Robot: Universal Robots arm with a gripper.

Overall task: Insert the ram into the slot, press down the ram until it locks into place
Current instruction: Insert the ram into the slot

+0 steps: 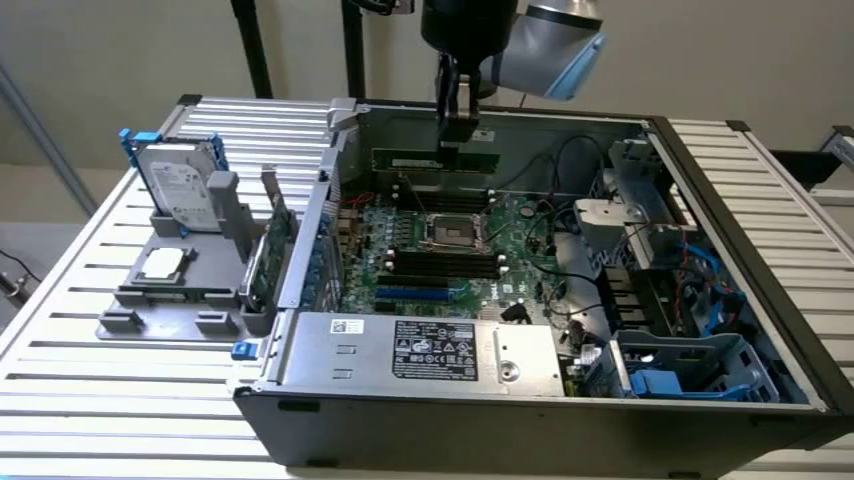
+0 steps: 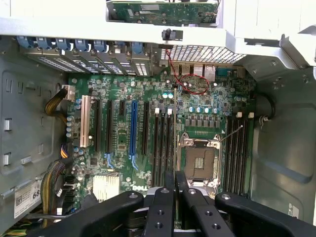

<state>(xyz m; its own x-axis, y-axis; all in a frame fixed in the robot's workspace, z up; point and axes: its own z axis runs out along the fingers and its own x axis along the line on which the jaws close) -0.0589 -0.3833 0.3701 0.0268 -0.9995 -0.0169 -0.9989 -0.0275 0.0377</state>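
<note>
My gripper [image 1: 458,128] reaches down from above into the open computer case and is shut on the ram [image 1: 435,158], a thin green stick held level above the motherboard's far side. In the wrist view the ram [image 2: 176,128] appears edge-on as a thin line running out from between the black fingers [image 2: 168,190]. It hangs over the board between the CPU socket [image 2: 200,159] and a bank of long black slots [image 2: 163,145], close to the slot nearest the socket. A second bank of black slots [image 2: 237,148] lies on the socket's other side. The ram sits above the board, not in any slot.
A blue slot [image 2: 133,128] and white card slots lie beside the memory banks. Red wires [image 2: 190,85] and cable bundles [image 2: 54,106] lie at the board's edges. The power supply [image 1: 427,348] and drive cages [image 1: 681,365] are in the case. On the exterior view's left stand an expansion card [image 1: 276,255] and a hard drive [image 1: 180,185].
</note>
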